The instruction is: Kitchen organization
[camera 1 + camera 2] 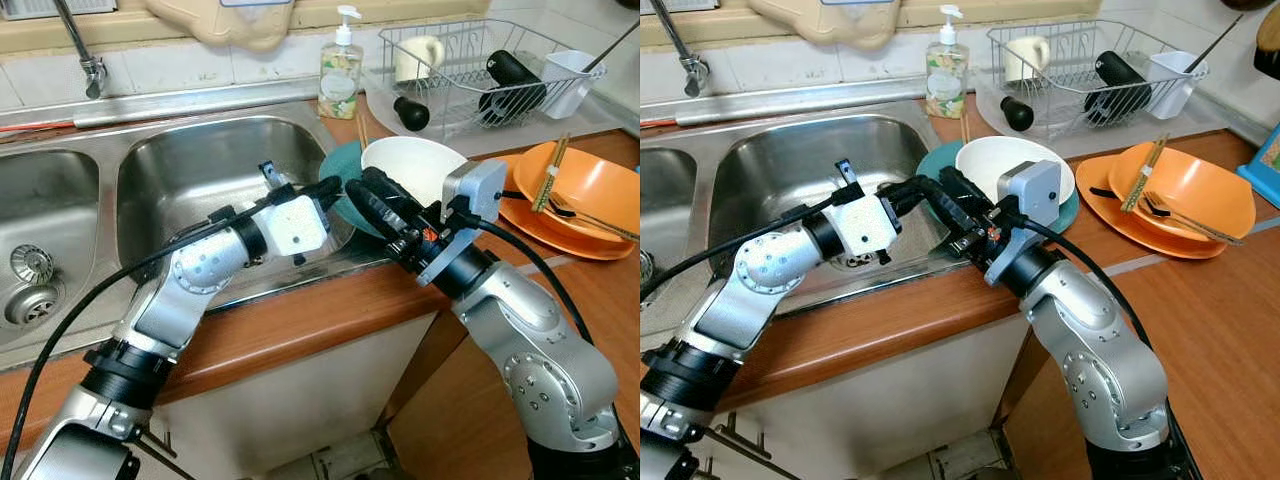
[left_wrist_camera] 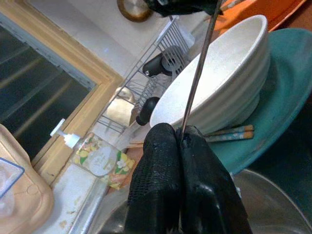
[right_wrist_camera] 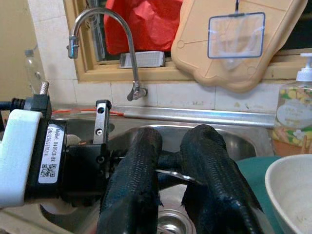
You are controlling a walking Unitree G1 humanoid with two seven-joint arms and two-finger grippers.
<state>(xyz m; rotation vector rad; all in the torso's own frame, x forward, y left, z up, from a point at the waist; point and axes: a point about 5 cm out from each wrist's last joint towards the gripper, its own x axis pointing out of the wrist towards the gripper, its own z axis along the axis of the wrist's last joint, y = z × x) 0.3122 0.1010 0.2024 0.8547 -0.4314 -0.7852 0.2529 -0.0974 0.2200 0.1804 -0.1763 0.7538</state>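
A thin metal utensil (image 2: 197, 83) is pinched between the closed fingers of the left gripper (image 2: 181, 141), over the right edge of the sink (image 1: 190, 170). Its far end runs up under the right gripper (image 1: 352, 192); what kind of utensil it is cannot be told, since both ends are covered. The right gripper's fingers (image 3: 209, 161) are partly apart with a shiny bit of metal between them; whether they grip it cannot be told.

Just beside both grippers: a white bowl (image 1: 415, 165) standing on a teal plate (image 1: 935, 160) on the counter (image 1: 300, 320). Chopsticks (image 2: 229, 132) lie on the plate, tucked under the bowl.

The two wrists crowd the sink rim and cover the plate's near edge.

Further out: soap bottle (image 1: 340, 70) behind the plate; dish rack (image 1: 470, 70) with a mug and dark items; stacked orange plates (image 1: 580, 200) carrying chopsticks and a fork, well apart from the grippers. Tap (image 3: 105, 39) and a tan board (image 3: 234, 39) hang at the window. The left basin's drain is in full view.
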